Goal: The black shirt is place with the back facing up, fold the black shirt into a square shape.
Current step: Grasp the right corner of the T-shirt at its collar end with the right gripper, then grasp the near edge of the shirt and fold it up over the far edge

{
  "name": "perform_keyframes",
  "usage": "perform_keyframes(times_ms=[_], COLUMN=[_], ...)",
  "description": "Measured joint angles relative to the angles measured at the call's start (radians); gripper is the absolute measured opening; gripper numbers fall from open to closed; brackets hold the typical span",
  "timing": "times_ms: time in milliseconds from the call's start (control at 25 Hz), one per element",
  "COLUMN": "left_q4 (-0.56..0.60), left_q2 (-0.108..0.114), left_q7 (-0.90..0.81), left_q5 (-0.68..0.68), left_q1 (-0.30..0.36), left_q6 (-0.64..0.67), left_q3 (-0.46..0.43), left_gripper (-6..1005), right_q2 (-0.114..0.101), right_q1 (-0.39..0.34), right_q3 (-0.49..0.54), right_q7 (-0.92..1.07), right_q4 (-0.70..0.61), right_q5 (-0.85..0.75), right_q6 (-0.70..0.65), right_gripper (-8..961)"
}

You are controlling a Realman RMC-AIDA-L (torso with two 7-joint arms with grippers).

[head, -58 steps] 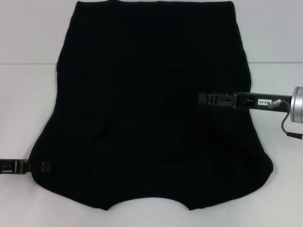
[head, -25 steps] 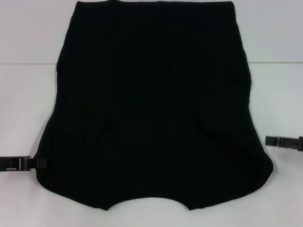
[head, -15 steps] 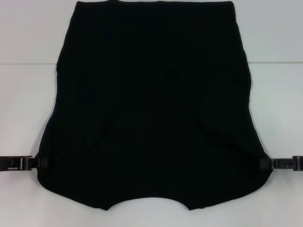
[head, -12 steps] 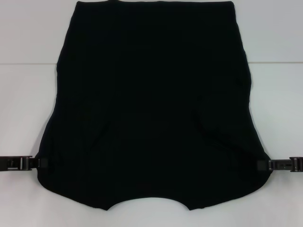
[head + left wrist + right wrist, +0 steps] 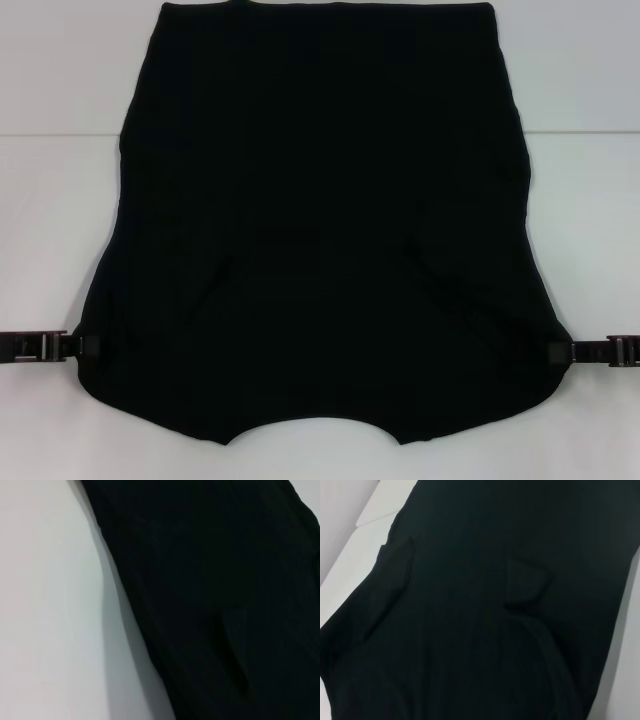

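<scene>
Black shirt (image 5: 320, 220) spread flat on a white table (image 5: 60, 220), with a gripper at each lower side edge.

The shirt is plain, soft, matte fabric, narrower at the far end and flaring toward the near end, where a curved neckline notch cuts into the hem-like edge. Faint diagonal creases run inward from both near corners. The left gripper (image 5: 88, 346) and right gripper (image 5: 556, 351), thin black rigid fingers, touch the cloth's edges; whether either is clamped on fabric cannot be told. Both wrist views show only dark cloth against the pale tabletop.
</scene>
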Motion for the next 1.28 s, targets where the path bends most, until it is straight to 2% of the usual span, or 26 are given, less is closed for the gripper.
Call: perform_keyframes(times_ms=[160, 560, 680, 960, 1280], left_q4=[0.000, 0.000, 0.002, 0.003, 0.003], left_q2=[0.000, 0.000, 0.000, 0.005, 0.003], left_q7=[0.000, -0.008, -0.010, 0.002, 0.025], left_q5=[0.000, 0.000, 0.000, -0.002, -0.011], left_q1=[0.000, 0.003, 0.006, 0.019, 0.074], left_q6=[0.000, 0.003, 0.019, 0.128, 0.307], left_q3=[0.000, 0.000, -0.022, -0.140, -0.173], left_gripper=[29, 29, 29, 30, 30], right_q2=[0.006, 0.006, 0.000, -0.012, -0.026], right_q1=[-0.003, -0.016, -0.033, -0.099, -0.194], right_q3=[0.003, 0.005, 0.005, 0.052, 0.123], right_q7=[0.000, -0.002, -0.003, -0.088, -0.221], right_q4=[-0.003, -0.009, -0.010, -0.010, -0.016], right_q5=[0.000, 0.000, 0.000, 0.003, -0.002], right_q6=[0.005, 0.005, -0.004, -0.077, -0.214], right_gripper=[497, 37, 30, 27, 32])
